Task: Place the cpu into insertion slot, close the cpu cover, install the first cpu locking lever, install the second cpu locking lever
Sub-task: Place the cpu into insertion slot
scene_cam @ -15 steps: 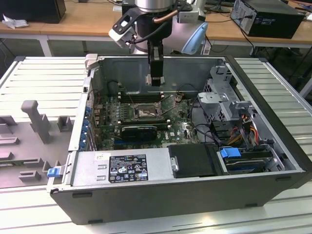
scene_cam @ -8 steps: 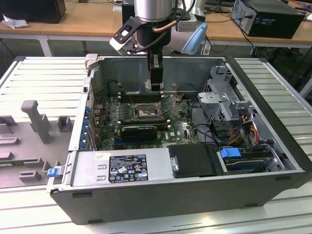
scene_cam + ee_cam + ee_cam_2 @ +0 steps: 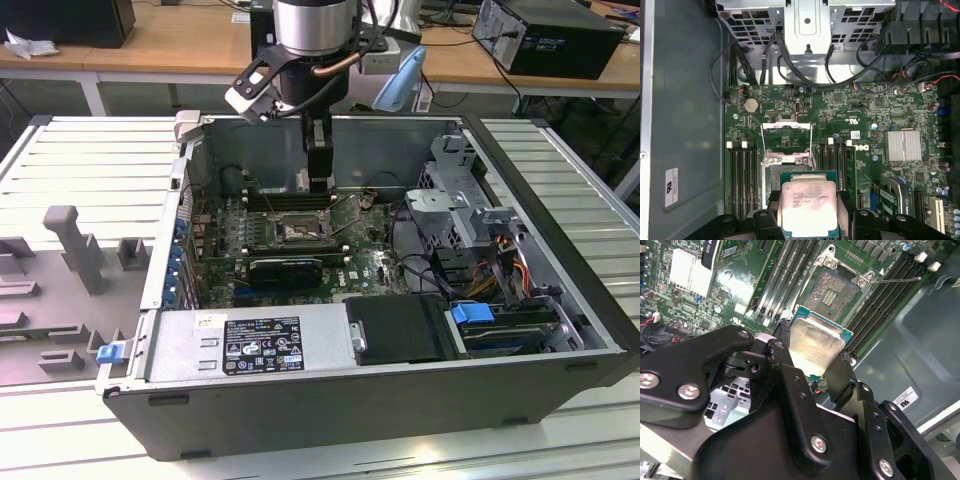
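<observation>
Hand (image 3: 814, 352) closed on the cpu (image 3: 820, 337), gripping two opposite edges. The chip is held off the green board, close by the uncovered insertion slot (image 3: 832, 292). In the exterior view, the arm (image 3: 312, 30) descends at upper centre into the open computer case (image 3: 400, 400).

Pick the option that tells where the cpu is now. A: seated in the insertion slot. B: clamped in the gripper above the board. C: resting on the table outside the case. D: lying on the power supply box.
B: in the first wrist view the cpu is clamped in the gripper, and in the second wrist view the insertion slot shows its bare pin field.
</observation>
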Controlling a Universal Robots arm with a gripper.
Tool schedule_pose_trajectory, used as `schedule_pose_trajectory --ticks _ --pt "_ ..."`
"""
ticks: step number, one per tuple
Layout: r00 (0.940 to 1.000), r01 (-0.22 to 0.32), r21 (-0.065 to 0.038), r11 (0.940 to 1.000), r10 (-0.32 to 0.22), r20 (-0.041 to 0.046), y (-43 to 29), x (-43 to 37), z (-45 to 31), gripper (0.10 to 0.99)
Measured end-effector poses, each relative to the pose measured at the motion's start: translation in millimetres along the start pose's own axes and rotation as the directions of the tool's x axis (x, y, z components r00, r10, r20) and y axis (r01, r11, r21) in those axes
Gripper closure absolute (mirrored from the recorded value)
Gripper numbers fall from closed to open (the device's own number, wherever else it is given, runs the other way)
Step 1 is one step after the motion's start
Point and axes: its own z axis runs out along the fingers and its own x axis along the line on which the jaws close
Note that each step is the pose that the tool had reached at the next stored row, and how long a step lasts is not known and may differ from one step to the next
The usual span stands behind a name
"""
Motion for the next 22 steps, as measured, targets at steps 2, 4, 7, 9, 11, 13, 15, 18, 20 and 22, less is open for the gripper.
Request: schedule_pose_trajectory --ticks 2,4,7,9,11,13,15,18,20,22 --pt "1.0000 0.000 0.000 1.0000 0.000 -0.0001 -0.3 0.0 3.4 0.557" --pt "1.0000 0.000 0.000 1.0000 0.000 -0.0004 -0.7 -0.1 7.2 0.557" --pt "1.0000 0.000 0.001 1.0000 0.000 -0.0020 -0.9 -0.1 9.9 0.557" --pt "1.0000 -0.001 0.001 1.0000 0.001 -0.0057 -1.2 -0.2 13.7 0.557" --pt "1.0000 -0.001 0.001 1.0000 0.001 -0.0066 -1.6 -0.3 17.7 0.557" --pt "1.0000 -0.001 0.001 1.0000 0.001 -0.0069 -1.9 -0.3 21.4 0.557" --pt "1.0000 -0.001 0.001 1.0000 0.001 -0.0068 -2.3 -0.4 25.0 0.557" --pt "1.0000 -0.001 0.002 1.0000 0.001 -0.0072 -3.1 -0.6 31.4 0.557" --pt "1.0000 -0.001 0.001 1.0000 0.001 -0.0072 -3.3 -0.6 33.5 0.557" --pt "1.0000 -0.001 0.001 1.0000 0.001 -0.0073 -3.5 -0.6 35.7 0.557"
